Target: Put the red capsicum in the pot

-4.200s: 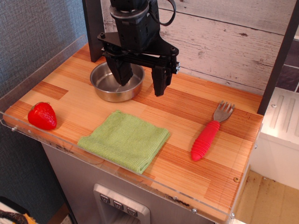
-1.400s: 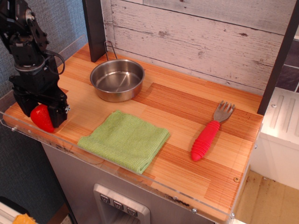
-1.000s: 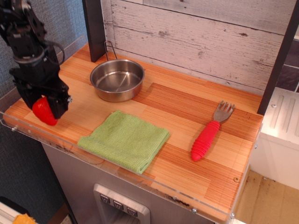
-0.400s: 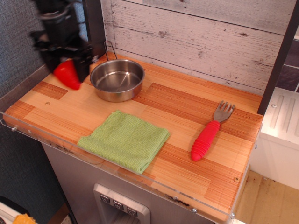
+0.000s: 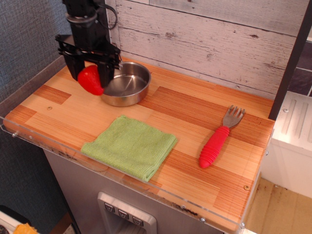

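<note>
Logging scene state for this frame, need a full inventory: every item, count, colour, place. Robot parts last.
red capsicum: 1, glossy red, held in the gripper, lifted off the counter at the pot's left edge
pot: 1, shiny silver steel, back left of the counter, nothing visible inside
cloth: 1, green, folded, flat near the counter's front edge, left of centre
fork: 1, ribbed red handle with grey tines, lying right of the cloth, tines pointing to the wall
counter: 1, light wood, clear rim in front
wall: whitewashed planks, behind
gripper: 1, black, shut on the red capsicum
</note>
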`<action>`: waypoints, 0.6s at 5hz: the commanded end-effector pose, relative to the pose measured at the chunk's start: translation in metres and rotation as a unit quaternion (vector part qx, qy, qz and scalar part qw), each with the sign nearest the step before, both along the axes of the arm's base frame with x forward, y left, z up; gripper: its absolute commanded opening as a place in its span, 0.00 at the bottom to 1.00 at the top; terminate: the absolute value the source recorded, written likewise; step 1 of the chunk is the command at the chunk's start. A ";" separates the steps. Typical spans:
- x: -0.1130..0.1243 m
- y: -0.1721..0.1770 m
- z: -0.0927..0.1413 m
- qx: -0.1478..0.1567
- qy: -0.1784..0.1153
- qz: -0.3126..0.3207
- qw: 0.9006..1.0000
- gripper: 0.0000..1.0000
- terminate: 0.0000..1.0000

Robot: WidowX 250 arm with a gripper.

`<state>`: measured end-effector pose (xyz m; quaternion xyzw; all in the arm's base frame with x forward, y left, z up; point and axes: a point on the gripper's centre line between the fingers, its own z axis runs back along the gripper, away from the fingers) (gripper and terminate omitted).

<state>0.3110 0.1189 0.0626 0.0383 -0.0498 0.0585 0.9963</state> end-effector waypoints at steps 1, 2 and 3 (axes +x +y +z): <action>0.021 0.002 0.005 0.008 -0.022 0.004 1.000 0.00 0.00; 0.029 0.002 0.000 0.006 -0.019 0.007 1.000 0.00 0.00; 0.035 0.000 -0.004 0.004 -0.016 0.006 1.000 0.00 0.00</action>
